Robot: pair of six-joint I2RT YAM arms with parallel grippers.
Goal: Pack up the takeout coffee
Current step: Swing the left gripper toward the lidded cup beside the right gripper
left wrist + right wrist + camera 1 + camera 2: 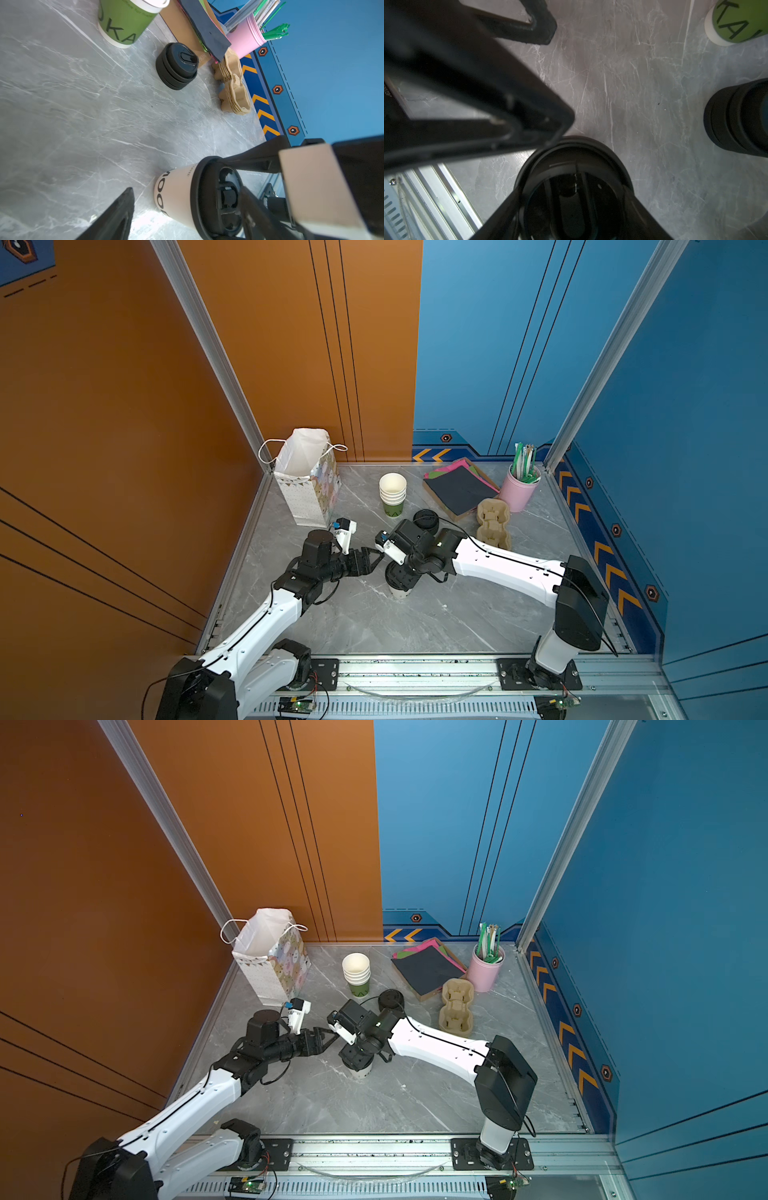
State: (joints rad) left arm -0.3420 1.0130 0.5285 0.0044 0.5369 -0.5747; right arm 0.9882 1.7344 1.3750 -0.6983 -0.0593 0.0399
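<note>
My right gripper point(571, 207) clamps the lidded takeout coffee point(400, 593) from above, mid-table, at 6 o'clock from the cup stack point(392, 493). My left gripper point(376, 561) hangs at its 10 o'clock, fingers apart.

Takeout coffee point(176, 195): sm white cup w/ black lid, upright, centre
</note>
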